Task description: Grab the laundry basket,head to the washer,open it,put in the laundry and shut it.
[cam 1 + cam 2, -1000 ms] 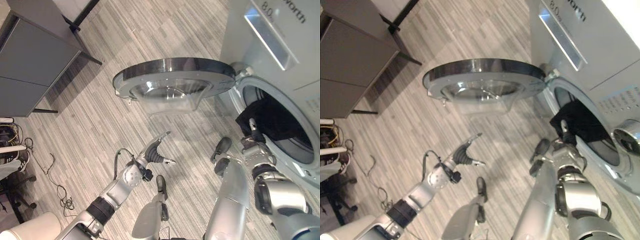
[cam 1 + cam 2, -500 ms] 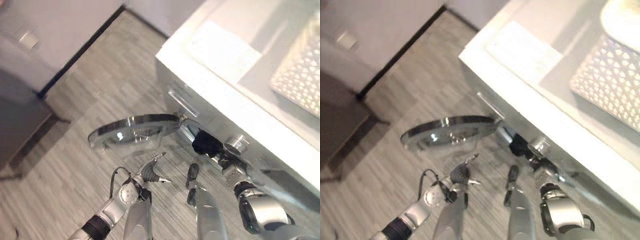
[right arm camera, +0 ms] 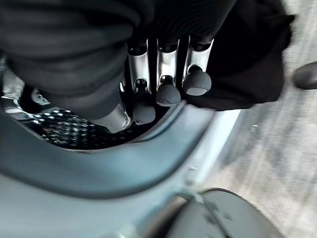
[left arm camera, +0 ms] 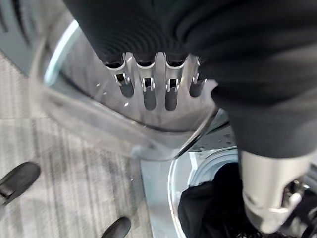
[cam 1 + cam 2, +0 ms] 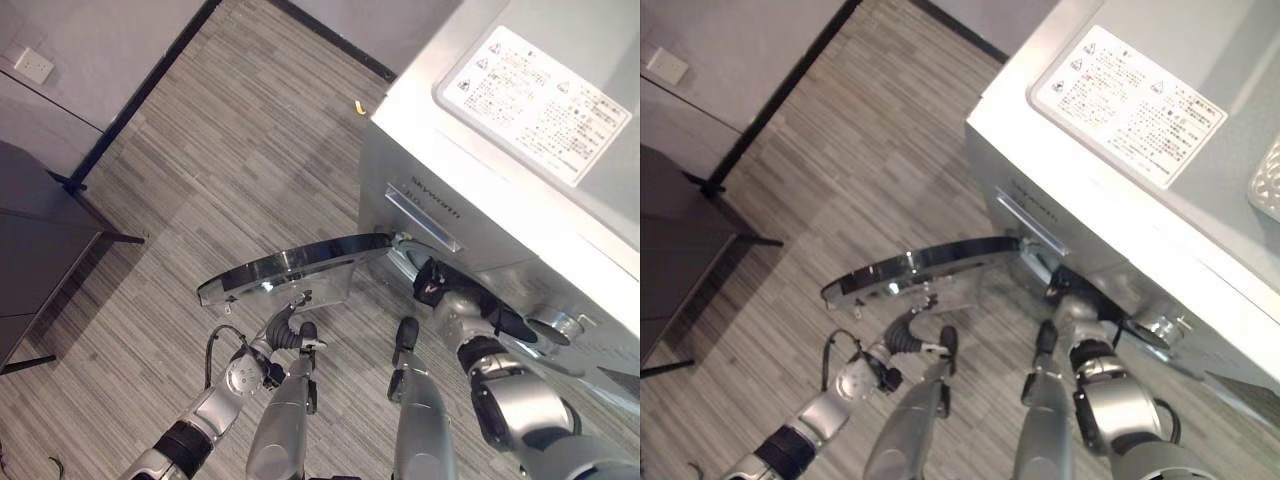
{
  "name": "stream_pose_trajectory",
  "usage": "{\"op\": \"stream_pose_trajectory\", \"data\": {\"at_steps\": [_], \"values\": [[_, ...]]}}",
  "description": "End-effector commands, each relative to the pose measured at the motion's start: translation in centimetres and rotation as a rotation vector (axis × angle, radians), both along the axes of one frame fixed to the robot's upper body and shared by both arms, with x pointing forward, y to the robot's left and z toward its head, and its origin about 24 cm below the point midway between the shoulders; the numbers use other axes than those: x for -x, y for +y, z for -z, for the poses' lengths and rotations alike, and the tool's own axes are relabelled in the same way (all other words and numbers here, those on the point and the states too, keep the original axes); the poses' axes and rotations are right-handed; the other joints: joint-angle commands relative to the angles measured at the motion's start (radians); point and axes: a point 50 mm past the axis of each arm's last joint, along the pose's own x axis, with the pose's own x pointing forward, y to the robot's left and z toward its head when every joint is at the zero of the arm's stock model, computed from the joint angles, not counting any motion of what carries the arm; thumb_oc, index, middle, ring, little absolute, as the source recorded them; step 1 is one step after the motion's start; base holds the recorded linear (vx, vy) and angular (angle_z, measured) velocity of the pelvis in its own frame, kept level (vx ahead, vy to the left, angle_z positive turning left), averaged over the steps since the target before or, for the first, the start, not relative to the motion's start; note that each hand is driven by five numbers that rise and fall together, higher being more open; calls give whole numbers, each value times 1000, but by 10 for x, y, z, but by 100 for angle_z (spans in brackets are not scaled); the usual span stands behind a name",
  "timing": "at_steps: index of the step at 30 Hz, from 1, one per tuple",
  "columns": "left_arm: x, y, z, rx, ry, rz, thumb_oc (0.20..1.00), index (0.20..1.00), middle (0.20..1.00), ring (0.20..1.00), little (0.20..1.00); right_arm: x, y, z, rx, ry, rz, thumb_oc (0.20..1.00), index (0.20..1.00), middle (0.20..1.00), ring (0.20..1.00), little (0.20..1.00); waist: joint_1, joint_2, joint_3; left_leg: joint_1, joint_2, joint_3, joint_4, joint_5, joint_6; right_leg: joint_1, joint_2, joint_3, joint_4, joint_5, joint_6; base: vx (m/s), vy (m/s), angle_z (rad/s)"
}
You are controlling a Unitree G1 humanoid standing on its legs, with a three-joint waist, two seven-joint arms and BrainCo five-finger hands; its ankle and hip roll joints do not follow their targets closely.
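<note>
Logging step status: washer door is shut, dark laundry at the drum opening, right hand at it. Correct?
Not quite: the washer door is open, swung out over the floor, as the left eye view shows. The rest holds: dark laundry sits at the drum opening, with the right hand at it in the right wrist view.

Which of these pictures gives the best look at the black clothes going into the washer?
The right wrist view: the black clothes lie right past the right hand at the drum opening. The left wrist view shows a dark heap in the drum; the eye views show a small dark patch at the opening behind the open door.
</note>
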Motion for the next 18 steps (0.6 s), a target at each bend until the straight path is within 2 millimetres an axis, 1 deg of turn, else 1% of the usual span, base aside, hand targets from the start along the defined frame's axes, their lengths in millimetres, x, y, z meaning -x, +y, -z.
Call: {"op": "stream_pose_trajectory", "data": {"at_steps": [1, 3, 4, 5, 7, 8, 9, 11, 12, 13, 15, 16, 17, 18], "values": [[8, -6, -7, 37, -44, 30, 1000, 1000, 1000, 1000, 1000, 5, -25, -1, 28, 18, 82, 1000, 1000, 1000, 1000, 1000, 16, 13, 1, 59, 96, 19, 51, -142, -31, -15, -65, 28, -1, -35, 51, 0, 0, 0], [9, -4, -6, 28, -40, 27, 1000, 1000, 1000, 1000, 1000, 9, -25, 7, 30, 47, 70, 1000, 1000, 1000, 1000, 1000, 14, 12, 5, 62, 98, 18, 45, -139, -32, -15, -65, 30, -4, -30, 51, 0, 0, 0], [9, -4, -6, 28, -40, 27, 1000, 1000, 1000, 1000, 1000, 9, -25, 7, 30, 47, 70, 1000, 1000, 1000, 1000, 1000, 14, 12, 5, 62, 98, 18, 45, -139, -32, -15, -65, 30, -4, -30, 51, 0, 0, 0], [8, -3, -4, 24, -35, 15, 1000, 1000, 1000, 1000, 1000, 18, -25, 21, 34, 98, 66, 1000, 1000, 1000, 1000, 1000, 7, 7, 9, 63, 100, 18, 39, -137, -34, -16, -63, 31, -6, -29, 51, 0, 0, 0], [7, -1, -3, 20, -34, -2, 1000, 1000, 1000, 1000, 1000, 32, -20, 44, 2, 158, 55, 1000, 1000, 1000, 1000, 1000, -4, 0, 11, 65, 103, 21, 33, -135, -35, -19, -63, 31, -5, -27, 52, 0, 0, 0], [3, 0, -4, 15, -42, -23, 1000, 1000, 1000, 1000, 1000, 51, -9, 69, -13, 219, 4, 1000, 1000, 1000, 1000, 1000, -20, -11, 14, 67, 107, 25, 29, -133, -38, -23, -63, 32, -5, -24, 53, 0, 0, 0], [3, 0, -4, 15, -41, -23, 1000, 1000, 1000, 1000, 1000, 52, -8, 70, -12, 221, 3, 1000, 1000, 1000, 1000, 1000, -20, -11, 12, 68, 106, 25, 28, -133, -38, -23, -63, 33, -5, -24, 53, 0, 0, 0], [0, 3, -5, 17, -48, -46, 1000, 1000, 1000, 1000, 1000, 69, 2, 88, -1, 255, -68, 1000, 1000, 1000, 1000, 1000, -38, -26, 14, 68, 109, 29, 25, -131, -39, -27, -62, 34, -6, -20, 54, 8, -2, -5], [-2, 5, -6, 18, -55, -66, 1000, 1000, 1000, 1000, 1000, 85, 12, 100, 29, 278, -154, 1000, 1000, 1000, 1000, 1000, -57, -44, 16, 71, 111, 33, 20, -130, -41, -33, -60, 37, -8, -15, 55, 11, 2, -4], [-2, 5, -6, 18, -54, -67, 1000, 1000, 1000, 1000, 1000, 85, 12, 101, 30, 280, -155, 1000, 1000, 1000, 1000, 1000, -57, -44, 14, 71, 110, 33, 20, -130, -40, -33, -61, 37, -8, -15, 55, 0, 0, 0], [-3, 7, -6, 25, -56, -84, 1000, 1000, 1000, 1000, 1000, 100, 15, 110, 21, 299, -186, 1000, 1000, 1000, 1000, 1000, -72, -60, 14, 71, 113, 39, 16, -128, -42, -39, -59, 39, -10, -11, 57, 6, -5, -4], [-3, 7, -6, 25, -56, -84, 1000, 1000, 1000, 1000, 1000, 100, 16, 110, 21, 299, -186, 1000, 1000, 1000, 1000, 1000, -72, -60, 14, 71, 113, 39, 16, -128, -42, -39, -59, 39, -9, -11, 57, 6, -6, -5], [-6, 7, -8, 29, -62, -91, 1000, 1000, 1000, 1000, 1000, 111, 14, 119, 2, 331, -182, 1000, 1000, 1000, 1000, 1000, -84, -71, 15, 70, 116, 41, 14, -128, -42, -44, -57, 42, -13, -8, 57, 5, 3, -8], [-6, 6, -9, 33, -64, -92, 1000, 1000, 1000, 1000, 1000, 113, 14, 122, -5, 344, -179, 1000, 1000, 1000, 1000, 1000, -87, -74, 16, 70, 116, 42, 13, -128, -42, -46, -57, 43, -13, -7, 58, 9, 8, -18]]}}
